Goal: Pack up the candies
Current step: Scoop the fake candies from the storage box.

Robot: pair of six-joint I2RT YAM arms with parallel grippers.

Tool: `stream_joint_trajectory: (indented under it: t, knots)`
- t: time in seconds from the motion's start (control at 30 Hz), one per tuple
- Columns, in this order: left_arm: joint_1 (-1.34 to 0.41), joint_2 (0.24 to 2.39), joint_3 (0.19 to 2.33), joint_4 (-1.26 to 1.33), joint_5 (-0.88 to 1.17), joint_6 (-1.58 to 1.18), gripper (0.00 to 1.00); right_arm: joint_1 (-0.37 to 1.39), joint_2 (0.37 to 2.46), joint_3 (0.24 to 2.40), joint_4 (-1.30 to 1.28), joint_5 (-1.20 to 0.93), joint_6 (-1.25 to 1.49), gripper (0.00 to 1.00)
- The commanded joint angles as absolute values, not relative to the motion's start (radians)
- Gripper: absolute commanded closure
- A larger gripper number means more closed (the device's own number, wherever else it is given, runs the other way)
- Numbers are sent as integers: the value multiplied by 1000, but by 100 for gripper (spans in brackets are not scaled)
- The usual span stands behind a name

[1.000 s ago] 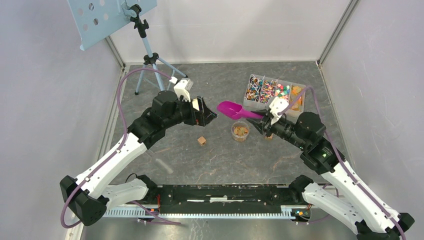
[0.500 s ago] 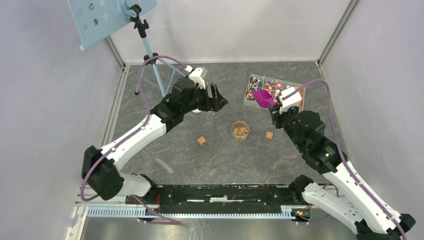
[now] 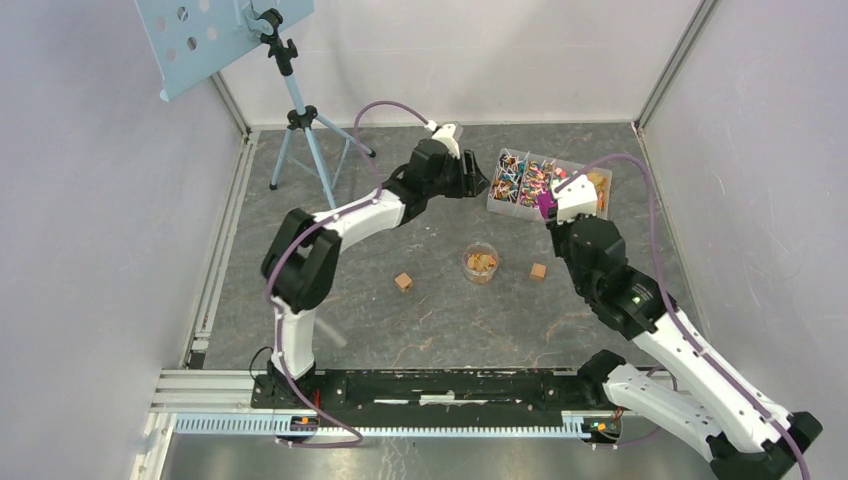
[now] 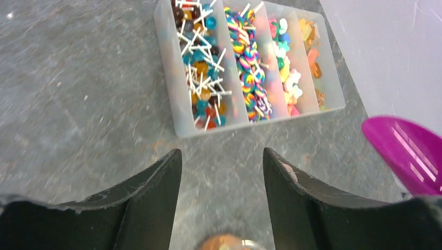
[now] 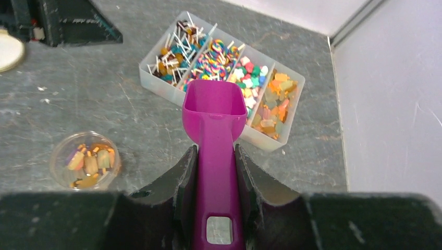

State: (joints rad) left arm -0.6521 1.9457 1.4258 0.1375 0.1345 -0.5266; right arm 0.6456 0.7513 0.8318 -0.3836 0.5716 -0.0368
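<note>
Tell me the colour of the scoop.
The scoop is magenta; the right wrist view shows it best.

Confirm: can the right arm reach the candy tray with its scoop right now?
Probably yes. The right claw holds the purple scoop aimed at the divided tray, nothing between; the left claw sits off its lollipop end.

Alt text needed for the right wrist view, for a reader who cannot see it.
The right claw is shut on the handle of a purple scoop, its bowl seemingly empty and pointing toward a clear four-compartment tray of candies on the grey table. A small clear cup holding a few candies stands at lower left.
</note>
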Motion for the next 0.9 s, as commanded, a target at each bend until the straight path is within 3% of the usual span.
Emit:
stream_joint_trajectory:
  t: [0.0,0.33,0.7,0.87]
  knots:
    - [-655,2090,1625,157,186,-548,36,625,841,894,-389,658,-10,100]
    - [-656,2275,1778,100,163,-461,43,339,1003,954,-364,387,-2,100]
    - [-655,2395,1855,103,235,-495,51,165,1157,1010,-303,240,69,100]
    - [-655,2407,1859,104,242,-494,63,125,1227,1034,-307,194,74,100]
